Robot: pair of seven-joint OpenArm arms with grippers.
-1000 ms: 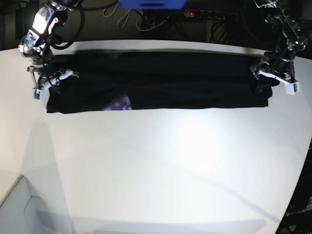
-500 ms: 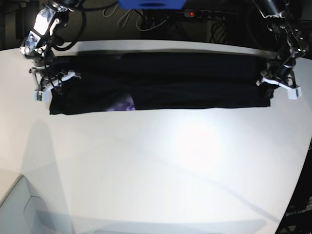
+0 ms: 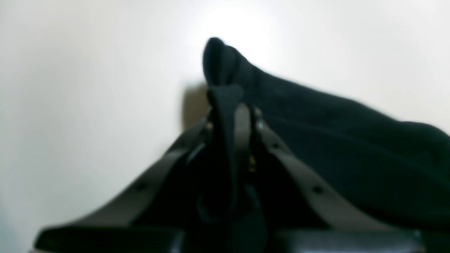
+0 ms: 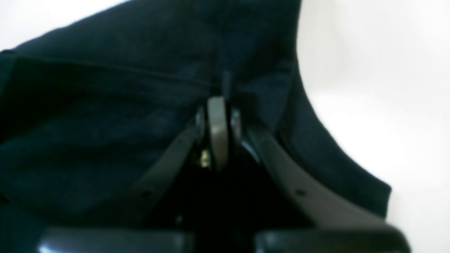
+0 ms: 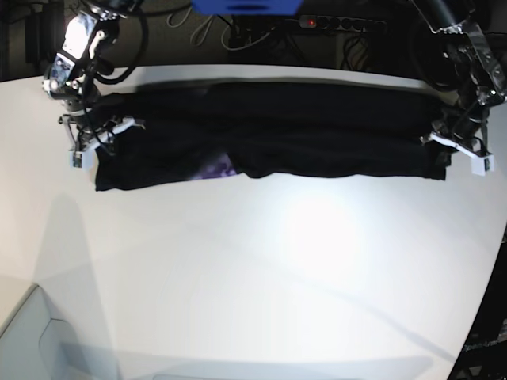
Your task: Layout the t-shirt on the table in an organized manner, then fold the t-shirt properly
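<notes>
Across the far half of the surface: the surface (image 5: pixel 261 269) is a broad white top with a curved edge, bare nearer the camera.
T-shirt: the t-shirt (image 5: pixel 317 134) lies as a long black band, folded lengthwise, running side to side between the two arms; a purple patch (image 5: pixel 214 169) peeks out at its near hem.
Long axis: it runs from one pincer to the other, so each arm holds its own end and neither is nearer the middle; the coming move, I judge, turns on the left arm's end travelling inward along that axis.
Right arm: the right pincer (image 5: pixel 99 134) sits at the band's end on the base view's left, jaws together on cloth; its wrist view shows black fabric gathered around the closed tips (image 4: pixel 218 116).
Left arm: the left pincer (image 5: pixel 455 146) is at the opposite end, clamped on a pinched ridge of the t-shirt (image 3: pixel 225 102) that stands up between the jaws.
Poor view: both wrist pictures are blurred, so how many layers each grip takes probably cannot be told.
Change from a second ago: the left pincer was spread beside the end and has now closed on it; the band has shifted slightly toward the base view's right, and its near hem now sags unevenly, with the purple patch further right.
</notes>
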